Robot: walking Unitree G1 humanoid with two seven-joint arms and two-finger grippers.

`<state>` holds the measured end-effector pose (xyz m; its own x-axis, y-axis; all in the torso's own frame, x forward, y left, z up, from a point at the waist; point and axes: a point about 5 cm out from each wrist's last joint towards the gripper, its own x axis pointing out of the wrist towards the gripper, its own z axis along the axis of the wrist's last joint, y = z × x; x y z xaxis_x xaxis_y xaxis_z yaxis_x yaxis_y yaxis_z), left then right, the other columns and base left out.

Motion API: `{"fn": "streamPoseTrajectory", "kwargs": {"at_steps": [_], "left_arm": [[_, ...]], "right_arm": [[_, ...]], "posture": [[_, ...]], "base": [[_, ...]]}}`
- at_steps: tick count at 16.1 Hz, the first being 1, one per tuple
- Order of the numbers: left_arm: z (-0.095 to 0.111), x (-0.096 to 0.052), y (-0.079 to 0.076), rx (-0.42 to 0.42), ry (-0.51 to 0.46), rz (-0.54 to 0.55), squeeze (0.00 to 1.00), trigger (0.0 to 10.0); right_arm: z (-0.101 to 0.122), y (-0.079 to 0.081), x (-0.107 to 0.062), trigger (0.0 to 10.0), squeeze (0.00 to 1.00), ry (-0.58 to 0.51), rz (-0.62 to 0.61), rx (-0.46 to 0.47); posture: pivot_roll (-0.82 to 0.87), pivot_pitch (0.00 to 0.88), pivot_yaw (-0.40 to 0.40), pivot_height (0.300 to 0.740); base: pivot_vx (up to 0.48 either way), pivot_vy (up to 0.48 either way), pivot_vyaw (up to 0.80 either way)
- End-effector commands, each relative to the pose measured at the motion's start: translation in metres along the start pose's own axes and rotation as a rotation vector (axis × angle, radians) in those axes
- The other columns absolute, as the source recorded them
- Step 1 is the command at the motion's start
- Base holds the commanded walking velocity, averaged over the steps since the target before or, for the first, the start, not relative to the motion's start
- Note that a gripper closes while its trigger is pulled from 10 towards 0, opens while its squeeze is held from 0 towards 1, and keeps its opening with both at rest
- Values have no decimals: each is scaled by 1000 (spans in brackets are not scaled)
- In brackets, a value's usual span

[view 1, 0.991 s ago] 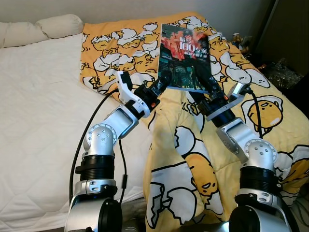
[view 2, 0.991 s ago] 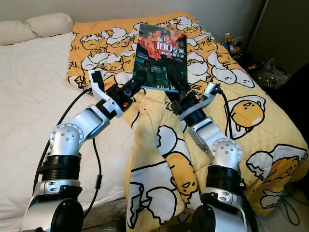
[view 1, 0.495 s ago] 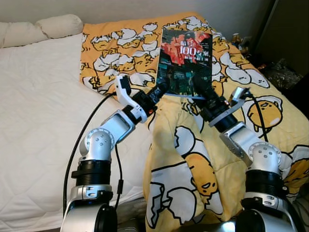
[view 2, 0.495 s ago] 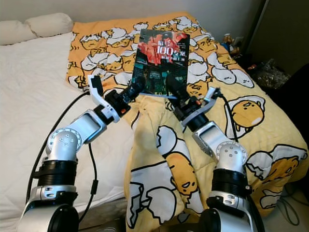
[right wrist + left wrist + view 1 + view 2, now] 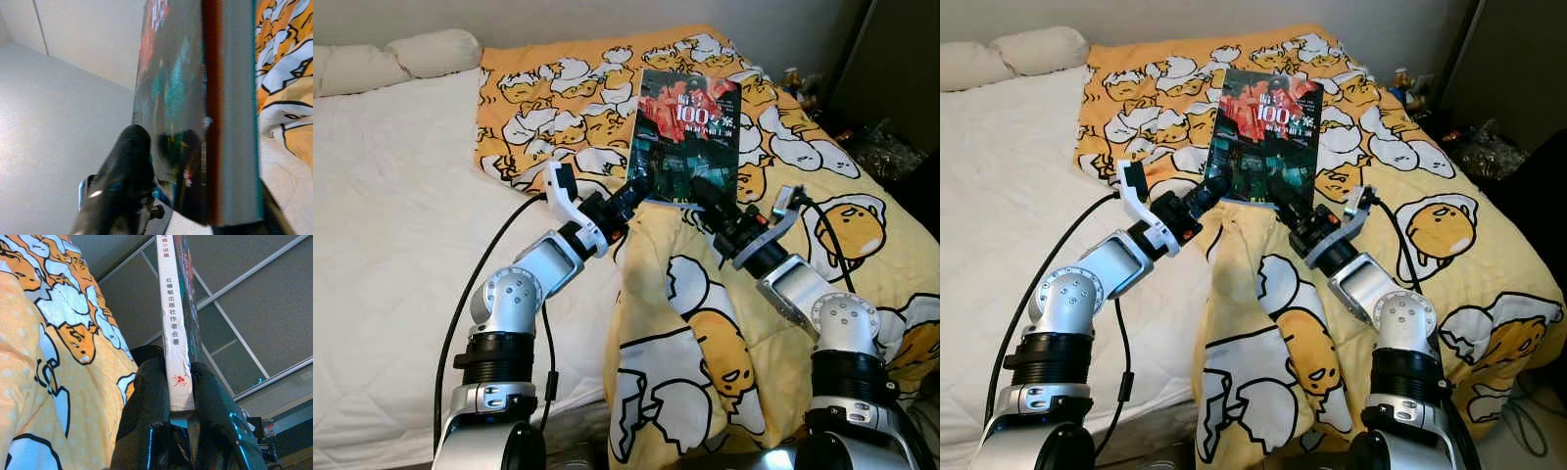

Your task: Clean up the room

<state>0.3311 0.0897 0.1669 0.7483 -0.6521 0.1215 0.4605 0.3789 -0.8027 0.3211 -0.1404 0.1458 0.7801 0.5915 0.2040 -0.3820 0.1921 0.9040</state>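
A dark book [image 5: 685, 137] with a red and teal cover and "100" on it is held tilted up over the yellow cartoon-egg blanket [image 5: 705, 323] on the bed. My left gripper [image 5: 636, 189] is shut on its lower left corner. My right gripper [image 5: 705, 196] is open around its lower right edge. In the left wrist view, black fingers [image 5: 146, 406] pinch the white spine [image 5: 175, 333] from both sides. The right wrist view looks along the cover [image 5: 181, 98] past one black finger [image 5: 124, 166] standing clear of it.
Bare white mattress [image 5: 391, 215] lies on the left, with a pillow [image 5: 431, 51] at its head. A dark cabinet [image 5: 901, 59] and floor clutter [image 5: 876, 147] stand to the right of the bed. Small items [image 5: 798, 83] sit at the bed's far right edge.
Both arms have drawn back toward me, bringing the book lower and nearer. My left gripper has kept its hold on it.
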Motion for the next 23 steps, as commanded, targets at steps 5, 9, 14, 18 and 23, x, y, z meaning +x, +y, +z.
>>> {"fn": "streamPoseTrajectory", "kwargs": {"at_steps": [5,9,14,18,23], "left_arm": [[9,-4,1,52,-27,14,0,0],[10,-5,0,70,-33,1,0,0],[21,-10,-5,77,-38,-79,1000,10000],[28,-12,3,66,31,-90,584,10000],[23,-3,1,12,68,-150,0,6863]], "right_arm": [[2,5,3,0,0,-56,32,-8],[5,12,6,0,0,-63,79,0],[10,28,7,0,0,1,170,-73],[10,39,3,0,0,95,258,-144],[-4,41,-6,784,0,226,299,-205]], "posture": [[-124,0,108,740],[-113,0,102,740],[-107,0,96,740],[-105,0,99,740],[-118,0,118,740]], "base": [[0,0,0],[0,0,0],[0,0,0],[0,0,0],[0,0,0]]}}
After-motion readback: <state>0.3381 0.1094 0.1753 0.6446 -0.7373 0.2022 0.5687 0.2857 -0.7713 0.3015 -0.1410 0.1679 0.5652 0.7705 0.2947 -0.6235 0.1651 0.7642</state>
